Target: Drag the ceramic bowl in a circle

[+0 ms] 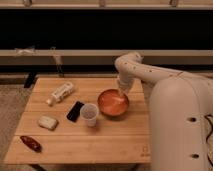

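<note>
The gripper (120, 93) reaches down onto the far rim of the ceramic bowl (113, 102), just right of the white cup (89, 114); seemingly touching it.

Ceramic bowl (113, 103): round, shallow, glossy orange-red w/ paler mottled inside, upright on wooden table, right of center, just beside white cup, w/ gripper (121, 93) dipping in at its far-right rim.
</note>
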{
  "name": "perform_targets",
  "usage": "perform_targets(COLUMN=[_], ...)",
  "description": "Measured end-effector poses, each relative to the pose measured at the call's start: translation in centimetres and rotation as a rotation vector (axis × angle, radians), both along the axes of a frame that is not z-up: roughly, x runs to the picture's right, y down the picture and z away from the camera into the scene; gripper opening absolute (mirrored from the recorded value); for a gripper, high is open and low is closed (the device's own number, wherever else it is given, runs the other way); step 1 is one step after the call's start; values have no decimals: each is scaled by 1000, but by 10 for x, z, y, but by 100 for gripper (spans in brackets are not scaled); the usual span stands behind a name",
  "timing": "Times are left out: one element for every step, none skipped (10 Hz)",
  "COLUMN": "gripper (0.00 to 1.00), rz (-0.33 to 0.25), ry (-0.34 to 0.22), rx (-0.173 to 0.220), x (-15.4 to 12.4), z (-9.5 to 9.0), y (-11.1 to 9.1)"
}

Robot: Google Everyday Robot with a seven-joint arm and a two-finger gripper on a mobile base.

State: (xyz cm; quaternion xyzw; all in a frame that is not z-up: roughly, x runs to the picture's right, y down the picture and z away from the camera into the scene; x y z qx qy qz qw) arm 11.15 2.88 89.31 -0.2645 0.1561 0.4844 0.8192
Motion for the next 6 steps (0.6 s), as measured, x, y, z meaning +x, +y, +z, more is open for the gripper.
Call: perform_targets(gripper=[80, 80, 80, 80, 80, 80], rz=[-4, 1, 19, 41, 79, 117], ry=[-8, -15, -24, -30, -42, -58], rx=[2, 8, -2, -12, -27, -46], x=[-4, -2, 1, 9, 19, 29], z=[0, 2, 3, 3, 3, 4], y=[0, -5, -6, -10, -16, -21])
